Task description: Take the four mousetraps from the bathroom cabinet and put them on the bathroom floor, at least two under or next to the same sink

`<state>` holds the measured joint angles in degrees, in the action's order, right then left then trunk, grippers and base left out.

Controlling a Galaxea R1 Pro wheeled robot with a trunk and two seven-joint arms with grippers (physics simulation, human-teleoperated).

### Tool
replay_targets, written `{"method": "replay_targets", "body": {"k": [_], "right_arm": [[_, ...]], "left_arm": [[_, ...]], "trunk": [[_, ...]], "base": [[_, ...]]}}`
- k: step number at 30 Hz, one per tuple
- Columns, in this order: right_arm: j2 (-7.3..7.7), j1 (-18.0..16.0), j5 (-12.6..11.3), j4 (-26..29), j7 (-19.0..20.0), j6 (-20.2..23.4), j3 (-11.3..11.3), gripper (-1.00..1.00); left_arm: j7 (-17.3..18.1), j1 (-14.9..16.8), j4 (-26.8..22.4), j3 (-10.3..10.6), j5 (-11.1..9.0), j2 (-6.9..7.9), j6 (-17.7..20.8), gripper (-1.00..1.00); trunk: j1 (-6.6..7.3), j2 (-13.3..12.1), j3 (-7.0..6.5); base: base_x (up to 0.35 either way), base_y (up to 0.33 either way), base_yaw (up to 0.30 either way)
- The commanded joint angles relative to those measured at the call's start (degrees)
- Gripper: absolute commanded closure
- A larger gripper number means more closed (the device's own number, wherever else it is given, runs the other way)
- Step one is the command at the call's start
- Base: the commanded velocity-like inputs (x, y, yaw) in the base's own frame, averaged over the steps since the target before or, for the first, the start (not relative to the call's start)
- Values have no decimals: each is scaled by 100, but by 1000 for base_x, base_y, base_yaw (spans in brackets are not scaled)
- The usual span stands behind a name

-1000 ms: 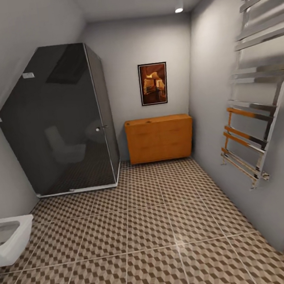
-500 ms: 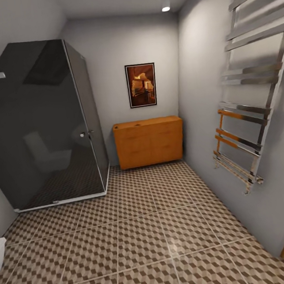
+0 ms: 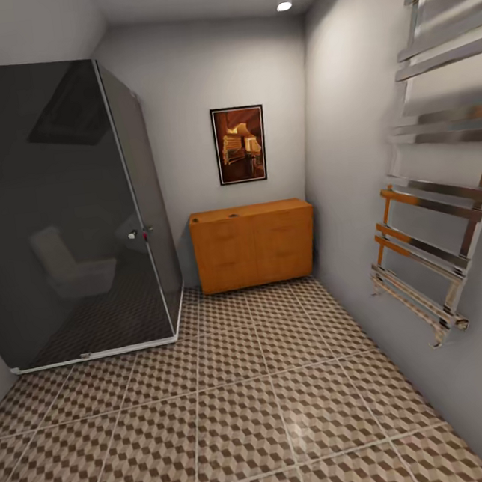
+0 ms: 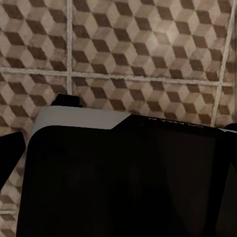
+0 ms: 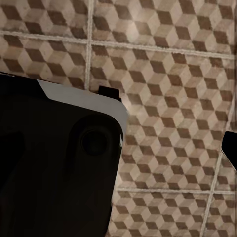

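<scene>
Facing the orange-brown wooden cabinet [image 3: 253,244] across the cube-patterned tiled bathroom floor [image 3: 240,414], I see no mousetraps out yet, everything remains undone, and I cannot tell either tool's opening.

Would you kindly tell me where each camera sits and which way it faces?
Head view: high on the robot, facing the cabinet across the bathroom floor.
Left wrist view: on the left arm, facing down at the tiles; dark robot body fills the foreground.
Right wrist view: on the right arm, likewise.
Both wrist views share the cube-patterned tiles.
</scene>
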<state>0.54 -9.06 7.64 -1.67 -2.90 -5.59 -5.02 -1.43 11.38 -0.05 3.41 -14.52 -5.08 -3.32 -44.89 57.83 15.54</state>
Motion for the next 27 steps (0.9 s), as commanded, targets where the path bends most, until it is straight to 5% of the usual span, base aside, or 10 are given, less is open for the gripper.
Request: {"method": "replay_targets", "body": {"k": [1, 27], "right_arm": [[-1, -8, 34, -18, -31, -25, -43, -100], [-18, -8, 36, -18, -36, -21, -43, -100]], "left_arm": [[-15, 4, 5, 37, -42, -2, -19, -100], [-15, 4, 5, 37, -42, -2, -14, -100]], "trunk": [[-4, 4, 7], [-4, 4, 7]], "base": [[320, 0, -1], [320, 0, 0]]}}
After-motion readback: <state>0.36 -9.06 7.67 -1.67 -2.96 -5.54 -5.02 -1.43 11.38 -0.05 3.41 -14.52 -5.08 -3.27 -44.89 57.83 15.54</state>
